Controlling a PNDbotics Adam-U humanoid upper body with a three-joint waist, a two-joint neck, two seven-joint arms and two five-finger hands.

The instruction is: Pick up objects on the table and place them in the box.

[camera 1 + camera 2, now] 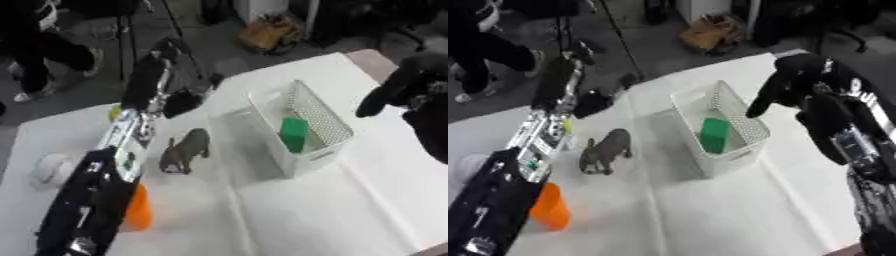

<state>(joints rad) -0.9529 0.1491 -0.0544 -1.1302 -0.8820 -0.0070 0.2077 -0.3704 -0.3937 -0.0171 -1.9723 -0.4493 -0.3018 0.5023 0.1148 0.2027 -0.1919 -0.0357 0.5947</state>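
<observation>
Right eye view: green block [713, 134] stands upright in box [737, 150]; robot hand [785, 82] states unclear.

orange cup [138, 212] half behind left arm, white round object [51, 169] indistinct

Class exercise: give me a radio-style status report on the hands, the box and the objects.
Left hand raised beyond toy animal, empty. Right hand right of box, empty. Green block boxed. Orange cup waiting. Nothing blocking.

Black arms, silver-white left forearm [122, 137] with green markings; black right hand [785, 82].
</observation>
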